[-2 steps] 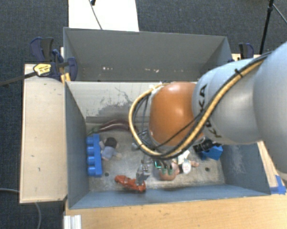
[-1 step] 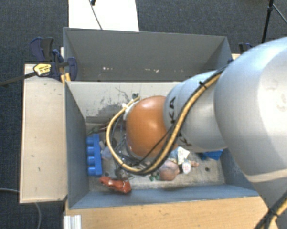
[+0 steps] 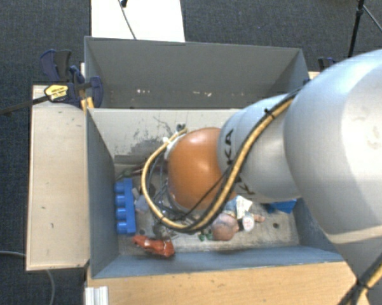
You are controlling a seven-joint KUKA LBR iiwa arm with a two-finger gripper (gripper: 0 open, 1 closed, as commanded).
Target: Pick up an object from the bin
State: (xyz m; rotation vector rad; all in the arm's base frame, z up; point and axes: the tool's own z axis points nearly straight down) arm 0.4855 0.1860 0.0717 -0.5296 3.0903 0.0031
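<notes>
How the jaws stand cannot be told: the arm's orange wrist cover (image 3: 191, 167) hangs over them, low in the grey bin (image 3: 102, 170). Nearest lie a blue studded block (image 3: 125, 206) on the view's left, a red toy (image 3: 154, 245) by the front wall, and a pinkish ball (image 3: 224, 227).

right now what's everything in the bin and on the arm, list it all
bin: 1, grey metal, middle of the view
studded block: 1, blue, on the bin floor along the left wall
small toy-like thing: 1, red, by the front wall, just below the block
rounded lump: 1, pinkish brown, front of the floor, right of centre
white bits: about 2, white, right beside the lump
blue thing: 1, blue, right side of the floor, partly under the arm
orange cover: 1, orange, on the wrist, over the middle of the bin
cables: yellow and black, looped round the cover
arm: 1, silver grey, reaching in from the right
</notes>
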